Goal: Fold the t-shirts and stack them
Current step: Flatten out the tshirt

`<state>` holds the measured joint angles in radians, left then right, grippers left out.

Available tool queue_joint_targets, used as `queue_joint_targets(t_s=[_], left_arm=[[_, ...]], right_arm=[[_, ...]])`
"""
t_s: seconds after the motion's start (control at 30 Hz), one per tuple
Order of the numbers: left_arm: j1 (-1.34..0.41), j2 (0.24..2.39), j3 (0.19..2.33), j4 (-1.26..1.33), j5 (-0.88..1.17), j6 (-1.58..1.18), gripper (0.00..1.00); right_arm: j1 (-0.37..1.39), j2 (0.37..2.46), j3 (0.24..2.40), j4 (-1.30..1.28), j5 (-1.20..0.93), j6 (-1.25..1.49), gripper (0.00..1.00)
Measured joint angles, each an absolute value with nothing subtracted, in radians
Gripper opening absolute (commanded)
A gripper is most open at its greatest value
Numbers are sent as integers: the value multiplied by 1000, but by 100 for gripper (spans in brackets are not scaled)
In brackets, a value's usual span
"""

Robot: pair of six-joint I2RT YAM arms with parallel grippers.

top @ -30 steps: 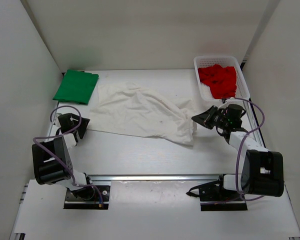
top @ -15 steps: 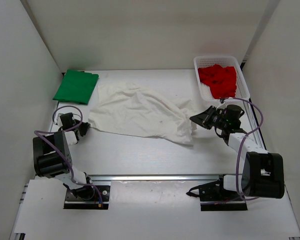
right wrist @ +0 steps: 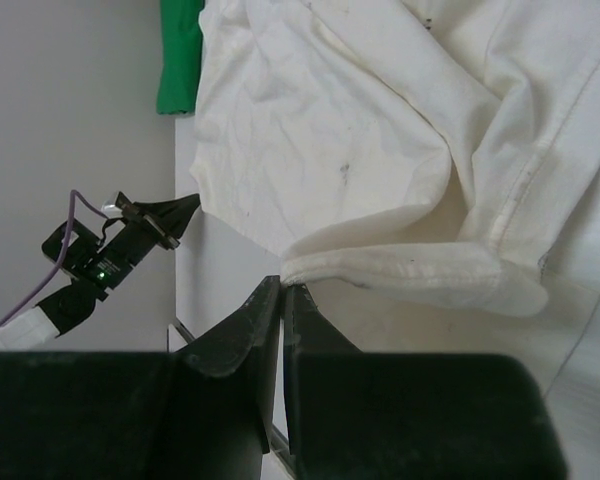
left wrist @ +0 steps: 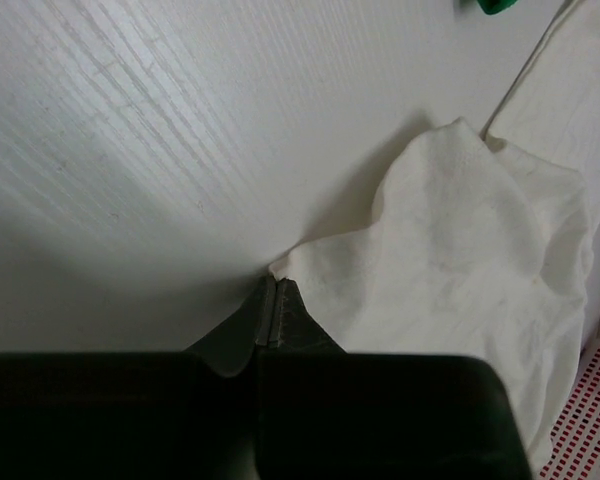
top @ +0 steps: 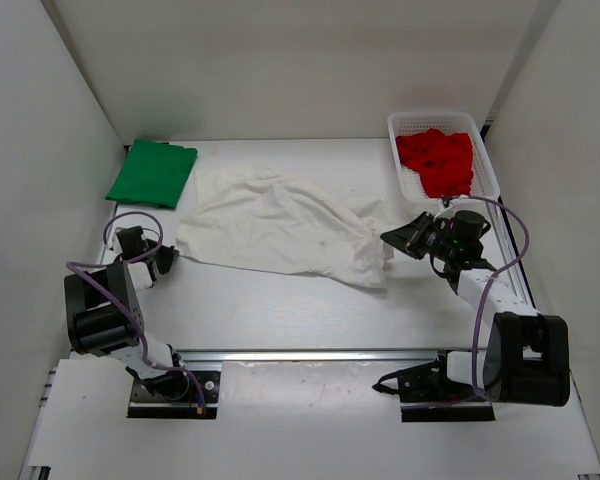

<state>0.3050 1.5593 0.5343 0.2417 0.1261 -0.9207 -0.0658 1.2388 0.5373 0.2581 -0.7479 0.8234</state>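
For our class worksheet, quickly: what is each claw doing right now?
Left claw: closed on the white t-shirt corner.
Right claw: closed on its hem.

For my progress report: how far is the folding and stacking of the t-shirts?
Done: green shirt lies folded. In hand: left fingers and right fingers pinch opposite ends of the crumpled white shirt. To do: red shirt bunched in the basket; nothing stacked.

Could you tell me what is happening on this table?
Two robot arms are working on the white t-shirt, which lies crumpled between them. The left gripper is shut on its left corner and the right gripper on its right hem, apparently ready to spread it. The green t-shirt lies folded at the far left; the red t-shirt sits in the basket.
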Motion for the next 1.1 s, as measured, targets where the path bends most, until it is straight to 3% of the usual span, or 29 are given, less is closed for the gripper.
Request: queue_joint_targets(t_s=[0.23,0.43,0.67,0.8,1.0,1.1], left_arm=[[240,1370,556,106,108,-869,0],[215,1105,571,46,107,-789,0],[216,1193,606,21,135,-782,0],[209,1238,659,15,165,-797,0],[220,1240,723,50,211,-826,0],[228,1244,725,67,231,-840,0]], right_arm=[[-106,1238,548,175,-691,811,0],[-205,1425,641,156,-645,802,0],[-207,1537,823,49,-614,769,0],[-77,1449,952,-25,-537,708,0],[230,1113,883,-174,-458,661,0],[298,1009,887,-268,-432,658,0]])
